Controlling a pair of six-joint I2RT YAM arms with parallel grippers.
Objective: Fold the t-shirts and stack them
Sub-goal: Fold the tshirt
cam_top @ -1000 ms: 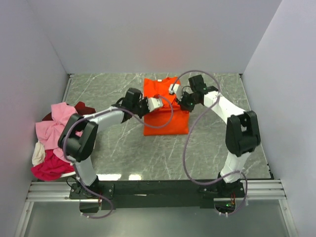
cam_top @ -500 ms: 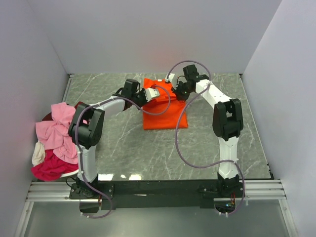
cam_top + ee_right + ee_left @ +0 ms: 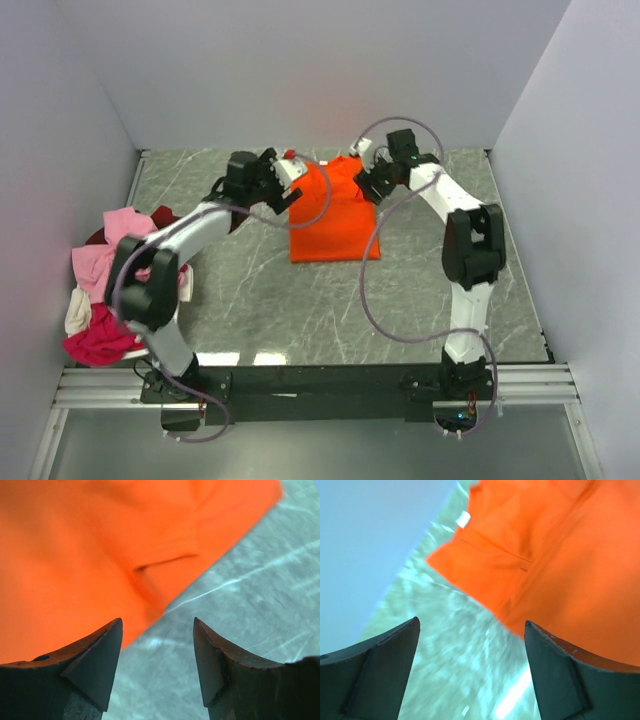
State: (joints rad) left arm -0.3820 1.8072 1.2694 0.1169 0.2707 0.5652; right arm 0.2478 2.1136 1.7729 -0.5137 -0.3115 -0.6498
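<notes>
A bright orange t-shirt (image 3: 335,215) lies folded into a flat rectangle at the back middle of the marble table (image 3: 420,300). My left gripper (image 3: 290,185) hovers at its far left corner and is open with nothing between the fingers. In the left wrist view, the left gripper (image 3: 470,670) is over bare marble, with the orange t-shirt (image 3: 545,555) and its white label (image 3: 463,519) just beyond. My right gripper (image 3: 366,182) stands open at the shirt's far right corner. The right wrist view puts the right gripper (image 3: 157,660) over marble beside the orange t-shirt (image 3: 100,555).
A heap of other t-shirts sits at the table's left edge: light pink (image 3: 108,250), magenta (image 3: 98,342), cream-white (image 3: 78,312) and a dark red piece (image 3: 172,215). White walls close in the back and both sides.
Both grippers were shut on the orange shirt's raised edge. They have opened and let go, then drawn apart to its far corners. The shirt now lies flat.
</notes>
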